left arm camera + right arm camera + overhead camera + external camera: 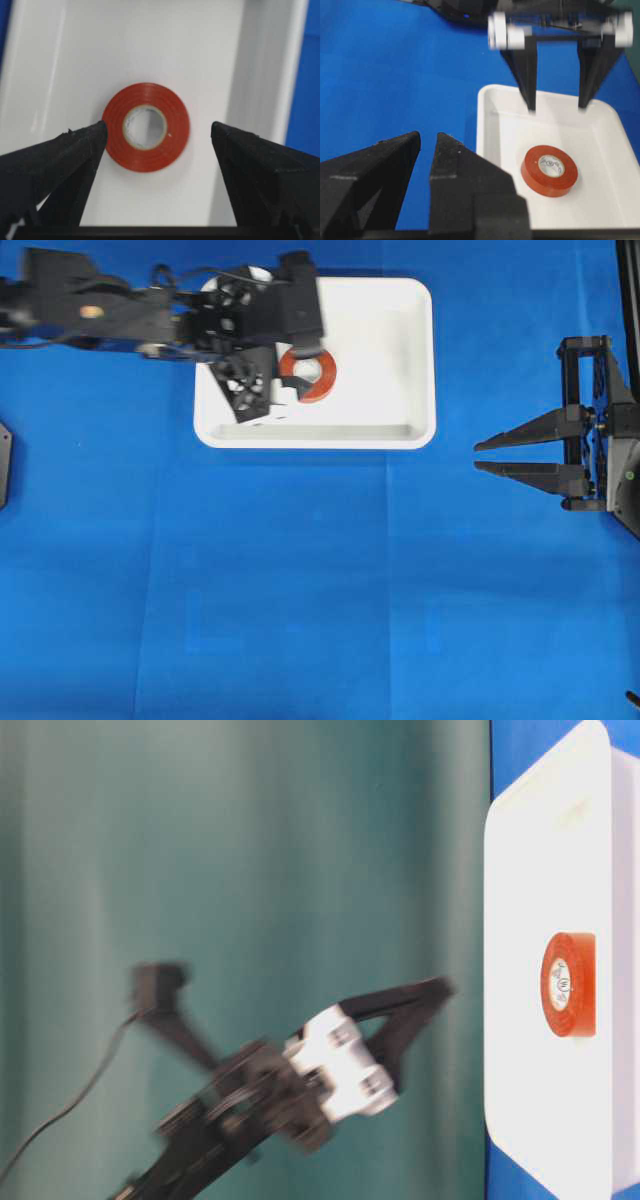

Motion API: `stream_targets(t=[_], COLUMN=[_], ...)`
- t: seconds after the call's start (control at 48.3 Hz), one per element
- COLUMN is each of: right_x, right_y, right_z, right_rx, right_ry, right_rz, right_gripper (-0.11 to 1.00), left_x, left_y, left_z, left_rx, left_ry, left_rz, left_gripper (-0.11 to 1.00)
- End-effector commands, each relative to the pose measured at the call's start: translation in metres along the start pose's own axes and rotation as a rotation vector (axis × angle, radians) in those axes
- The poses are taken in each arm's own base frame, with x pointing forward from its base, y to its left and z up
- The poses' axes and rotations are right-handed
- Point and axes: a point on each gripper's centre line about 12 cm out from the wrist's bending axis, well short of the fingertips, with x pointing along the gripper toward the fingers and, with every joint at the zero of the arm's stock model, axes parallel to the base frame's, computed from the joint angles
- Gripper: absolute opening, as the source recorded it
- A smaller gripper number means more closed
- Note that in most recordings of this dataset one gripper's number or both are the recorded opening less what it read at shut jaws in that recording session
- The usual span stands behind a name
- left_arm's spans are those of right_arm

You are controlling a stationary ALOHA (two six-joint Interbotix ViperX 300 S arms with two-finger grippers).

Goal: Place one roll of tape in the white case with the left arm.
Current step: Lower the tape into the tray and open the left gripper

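The orange-red roll of tape (pixel 312 377) lies flat on the floor of the white case (pixel 385 350), near the case's middle. My left gripper (pixel 303 370) hangs over it, open, its two fingers on either side of the roll. In the left wrist view the roll of tape (pixel 146 127) sits between the black fingertips (pixel 95 136), nothing gripped. From the right wrist view the left gripper (pixel 557 106) is raised above the roll of tape (pixel 549 170), clear of it. My right gripper (pixel 480 456) rests far to the right over the blue cloth, a narrow gap between its fingers, holding nothing.
The case (pixel 530 870) sits toward the back of the blue cloth-covered table (pixel 300 590). Its raised rim (pixel 482 130) surrounds the roll. The left arm (pixel 330 1065) looks blurred in the table-level view. A dark object (pixel 3 462) shows at the left edge.
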Motion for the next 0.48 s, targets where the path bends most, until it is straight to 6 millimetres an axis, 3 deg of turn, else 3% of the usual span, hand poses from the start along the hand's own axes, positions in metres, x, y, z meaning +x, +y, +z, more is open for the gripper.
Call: stream_targets(t=[0.0, 0.228, 0.456], right_x=[0.001, 0.001, 0.001], right_y=[0.000, 0.000, 0.000], right_z=[0.005, 0.004, 0.005], right_rx=[0.004, 0.004, 0.004], right_ry=[-0.014, -0.011, -0.015], right_rz=[-0.001, -0.001, -0.001], right_gripper=[-0.11, -0.11, -0.11], left_x=[-0.032, -0.061, -0.091], left_y=[-0.003, -0.011, -0.017], left_z=[0.014, -0.004, -0.020], left_rx=[0.001, -0.004, -0.008], left_ry=[-0.092, -0.208, -0.437], left_rz=[-0.004, -0.032, -0.059], left_gripper=[0.80, 0.80, 0.80])
